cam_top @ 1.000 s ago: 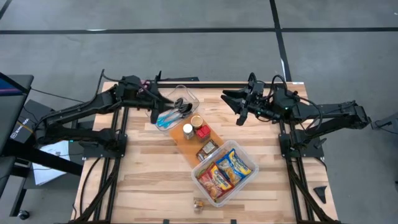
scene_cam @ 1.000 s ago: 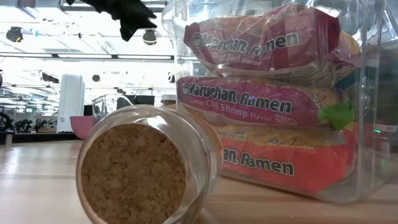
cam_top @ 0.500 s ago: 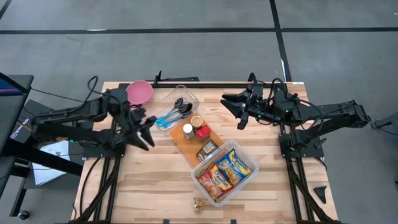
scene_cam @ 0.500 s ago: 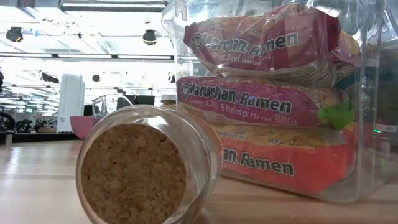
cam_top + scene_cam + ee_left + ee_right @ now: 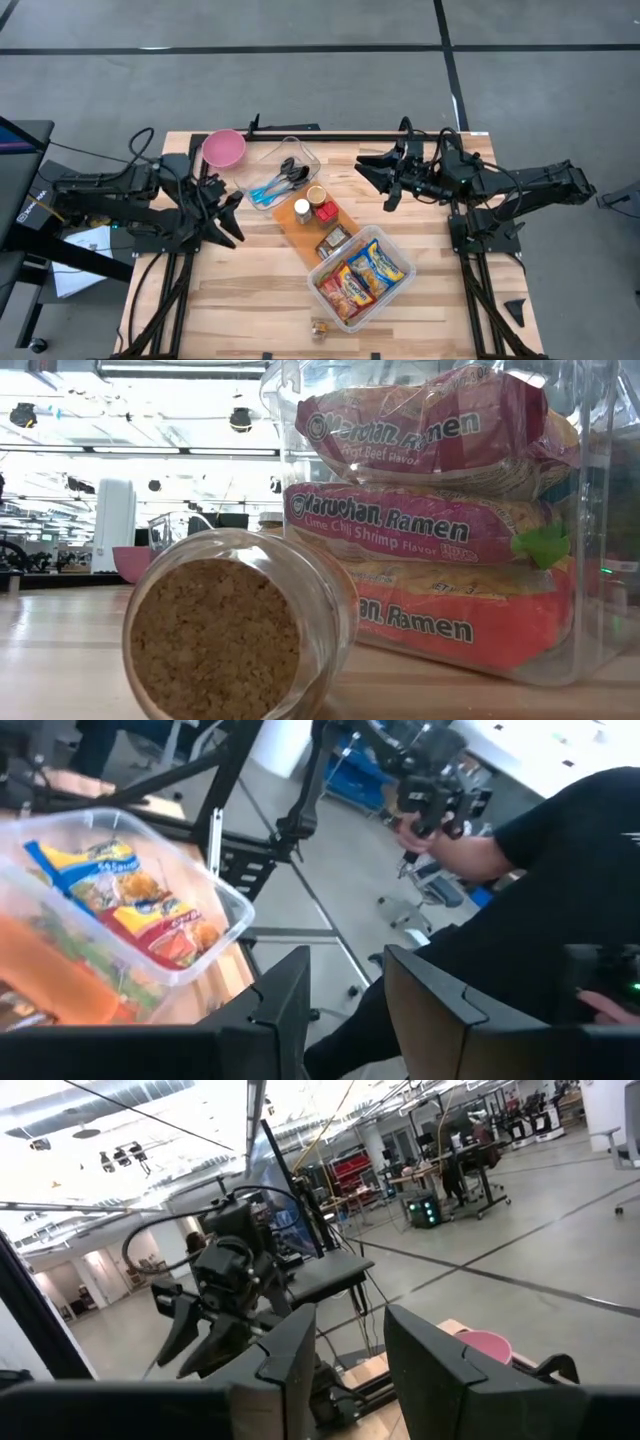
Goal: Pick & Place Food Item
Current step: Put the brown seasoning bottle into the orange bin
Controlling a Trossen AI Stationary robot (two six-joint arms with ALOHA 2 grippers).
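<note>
A clear bin (image 5: 399, 284) with several ramen packets (image 5: 362, 275) stands at the near middle; it also fills the low view (image 5: 440, 520) and shows in the left wrist view (image 5: 110, 910). A wooden board (image 5: 300, 232) beside it carries small jars and a packet. A corked jar (image 5: 320, 328) lies on its side by the near edge, close up in the low view (image 5: 215, 635). My left gripper (image 5: 225, 210) is open and empty above the table's left part. My right gripper (image 5: 375, 175) is open and empty above the far right part.
A pink bowl (image 5: 224, 148) sits at the far left. A clear tray with utensils (image 5: 285, 172) lies next to it. A person in black (image 5: 520, 890) shows beyond the table in the left wrist view. Bare wood lies at the near left.
My left gripper has swung away from the utensil tray toward the table's left and near edges, uncovering the pink bowl, and has turned to point toward the near right. It stays open and empty.
</note>
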